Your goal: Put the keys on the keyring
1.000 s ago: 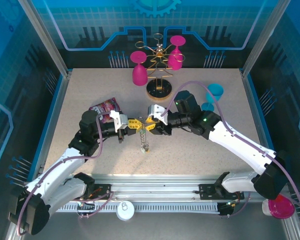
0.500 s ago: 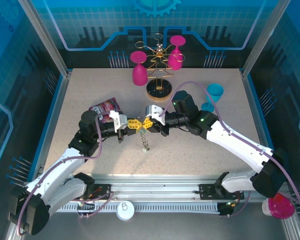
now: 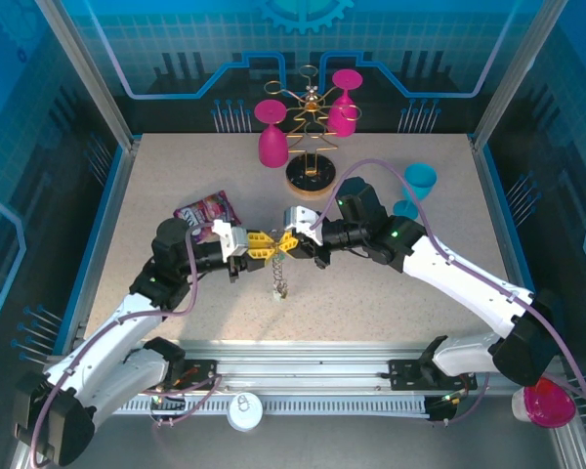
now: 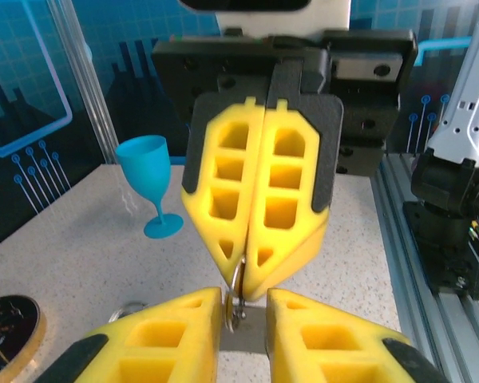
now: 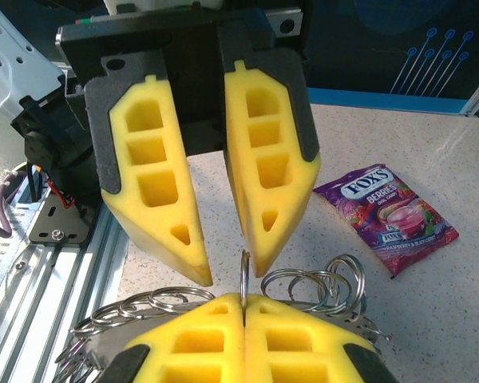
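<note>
Two grippers of mine meet tip to tip above the middle of the table point(image 3: 342, 303). My right gripper point(image 5: 244, 302) is pressed fully closed and pinches one thin wire loop of the keyring point(image 3: 277, 274) edge-on. My left gripper point(image 4: 243, 302) faces it with its jaws a little apart. The same loop stands in that gap, close against one side, and I cannot tell whether it touches.

From the pinched loop, more silvery rings fan out to both sides. The rest of the bunch hangs from between the two grippers down toward the tabletop, too small there for me to make out its parts.

Just beyond my left gripper, a little to its left, lies a purple Fox's Berries sweet packet point(image 5: 387, 211). Farther off on my right stands a light blue wine glass point(image 3: 419, 179). Near the far edge, a wire glass rack point(image 3: 311, 174) on a round base carries two pink glasses point(image 3: 272, 142).
</note>
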